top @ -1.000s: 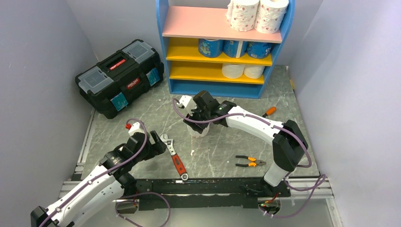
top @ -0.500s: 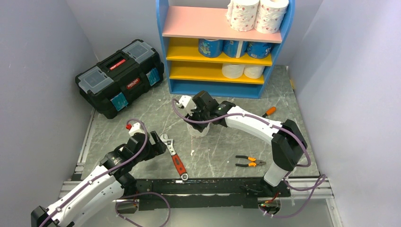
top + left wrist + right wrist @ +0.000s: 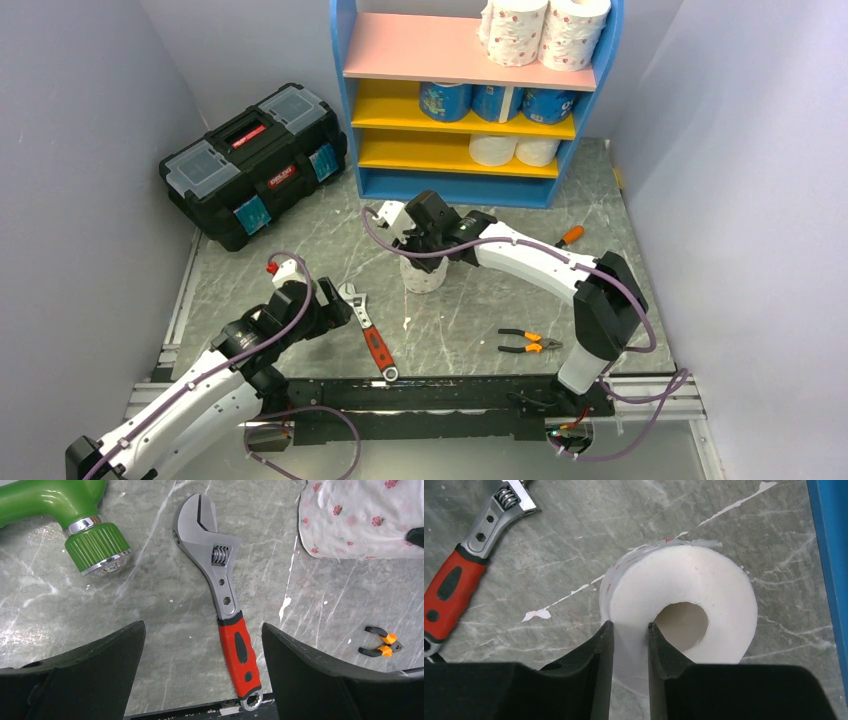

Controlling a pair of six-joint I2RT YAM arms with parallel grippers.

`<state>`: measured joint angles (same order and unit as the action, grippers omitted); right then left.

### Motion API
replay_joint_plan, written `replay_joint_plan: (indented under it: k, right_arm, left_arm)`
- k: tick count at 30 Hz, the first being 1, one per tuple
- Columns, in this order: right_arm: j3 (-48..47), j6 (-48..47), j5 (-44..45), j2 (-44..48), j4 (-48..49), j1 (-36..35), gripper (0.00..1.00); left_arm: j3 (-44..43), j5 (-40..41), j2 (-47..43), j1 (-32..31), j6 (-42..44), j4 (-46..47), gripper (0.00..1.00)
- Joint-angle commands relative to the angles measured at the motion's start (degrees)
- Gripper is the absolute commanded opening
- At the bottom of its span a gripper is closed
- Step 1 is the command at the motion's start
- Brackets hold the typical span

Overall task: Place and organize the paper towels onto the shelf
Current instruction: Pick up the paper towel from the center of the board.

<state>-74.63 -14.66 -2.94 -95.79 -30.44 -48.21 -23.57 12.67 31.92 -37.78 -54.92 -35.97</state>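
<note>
Grey marble-patterned surface [image 3: 460, 330], veined with white and marked by a few white scuffs and chips, dull sheen only. Closed in on three sides by plain, pale lavender-grey walls: left wall [image 3: 80, 120] along the left edge, right wall [image 3: 740, 150] along the right edge, back wall [image 3: 250, 40] behind the far edge. Bare metal framing strip [image 3: 178, 305] down the left edge, black rail [image 3: 440, 395] across the near edge. Lit evenly from above; soft, short shadows, slightly darker toward the far left corner.
</note>
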Motion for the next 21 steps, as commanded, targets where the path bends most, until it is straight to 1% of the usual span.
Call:
replay_joint_plan:
  k: [1, 4, 10, 15, 21]
  right_arm:
    - [-5.69, 1.10, 0.12, 4.62, -2.16, -0.09, 0.18]
    - [-9.46, 1.38, -0.30, 6.04, -4.26, -0.13, 0.16]
    - [-20.44, 1.81, 0.69, 7.63, -9.65, -0.49, 0.14]
    - [-29.46, 1.21, 2.78, 9.23, -13.04, -0.51, 0.14]
    - [-44.40, -1.40, 7.18, 5.51, -19.33, -0.49, 0.14]
  left_arm:
    - [-0.56, -0.38, -1.03, 0.18, 1.07, 1.75, 0.92]
    - [-1.39, -0.23, -1.04, 0.20, 1.83, 1.68, 0.93]
    - [-3.88, 0.38, -0.25, 0.21, 3.18, 2.01, 0.93]
    - [-6.47, -0.45, 0.97, 0.19, 3.54, 3.68, 0.93]
    - [-11.56, -0.80, 4.30, 0.28, 4.83, 5.54, 0.93]
